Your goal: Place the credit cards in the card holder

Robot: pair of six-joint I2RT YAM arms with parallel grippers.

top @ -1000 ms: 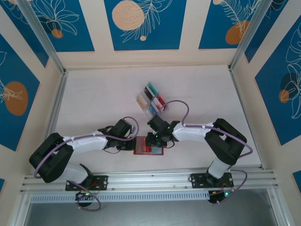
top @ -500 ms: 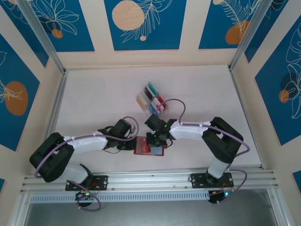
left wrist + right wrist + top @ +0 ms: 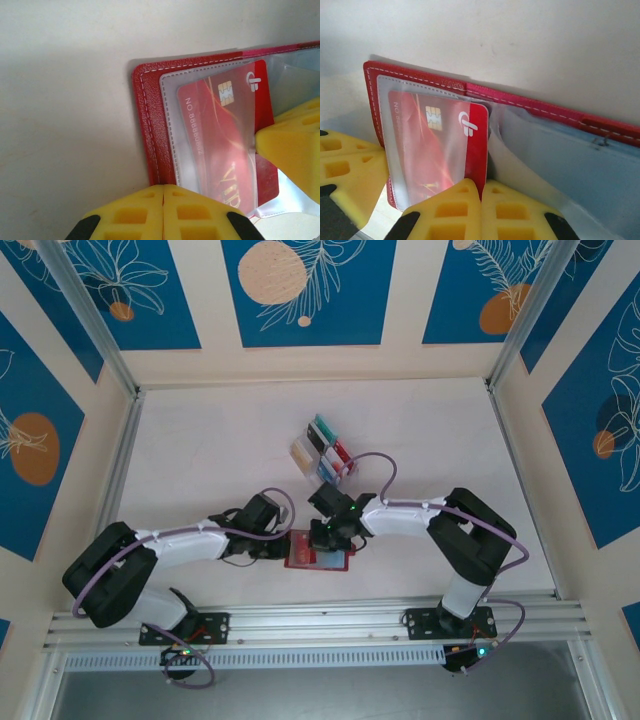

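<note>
On the pale table point(image 3: 220, 440) the two arms meet near the front edge, the left arm point(image 3: 190, 538) reaching in from one side and the right arm point(image 3: 415, 518) from the other. The clear rack point(image 3: 330, 465) holding the remaining credit cards point(image 3: 318, 436) stands just behind them. Between the grippers the red card holder point(image 3: 320, 560) lies open and flat. The change is small but telling — over the last second the right arm has edged a little toward the holder. The right gripper point(image 3: 481, 197) has gone from partly open to fully closed, its yellow tips meeting right at the near edge of the red card point(image 3: 435, 145). That card, chip and logo showing, sits most of the way under the clear sleeve point(image 3: 172, 125) on the holder's left half, with a strip along one long edge seemingly outside the plastic. Whether the closed jaws nip the card's edge or merely butt against it cannot be told. The left gripper point(image 3: 163, 202) is unchanged — clamped tight at the holder's outer edge, apparently steadying it. My reading is that this card is getting its final push home, while the other cards wait in the rack.
</note>
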